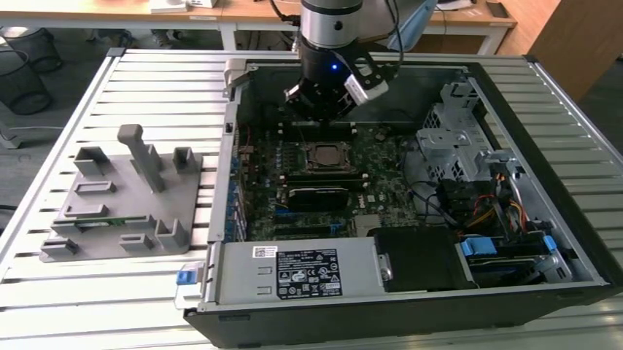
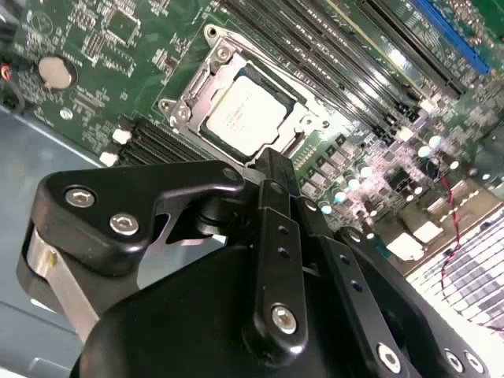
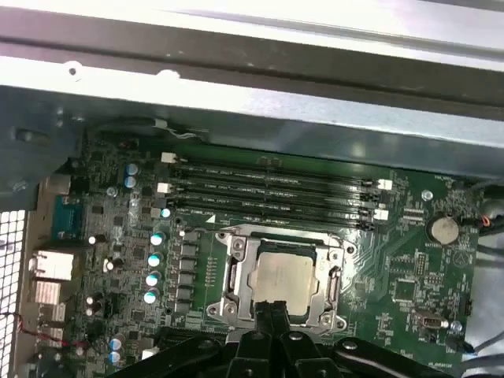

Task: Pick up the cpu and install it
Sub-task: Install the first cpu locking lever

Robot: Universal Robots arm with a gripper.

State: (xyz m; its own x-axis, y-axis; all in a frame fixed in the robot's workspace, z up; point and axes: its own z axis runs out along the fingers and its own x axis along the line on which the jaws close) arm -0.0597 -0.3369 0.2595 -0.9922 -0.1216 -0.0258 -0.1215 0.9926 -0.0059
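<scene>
Plainly, in the exterior view the cpu (image 1: 324, 157) lay flat near the middle of the motherboard (image 1: 380, 164), inside the open computer case (image 1: 389, 317) on the slatted worktop (image 1: 156, 80). It showed as a small pale-grey square with a darker surround, and no finer detail could be made out. The pincer (image 1: 316, 109) hung just above the board, beside the chip on its far side, its tips lost against the dark case. The grey fixture tray (image 1: 117, 219) stood well apart, at the exterior view's left.

In the second wrist view the cpu (image 2: 244, 118) had a shiny silver-grey metal top facing up, seated inside the metal socket frame (image 2: 185, 98). The tip of the pincer (image 2: 272, 161) covered one of its corners.

In the first wrist view the cpu (image 3: 283, 276) sat square within the socket frame (image 3: 236, 276), one edge parallel to the memory slots (image 3: 268, 185). Being square, it had no long axis. The pincer (image 3: 272, 311) hid part of its near edge; the fingers were pressed together with nothing between them, just above the chip.
</scene>
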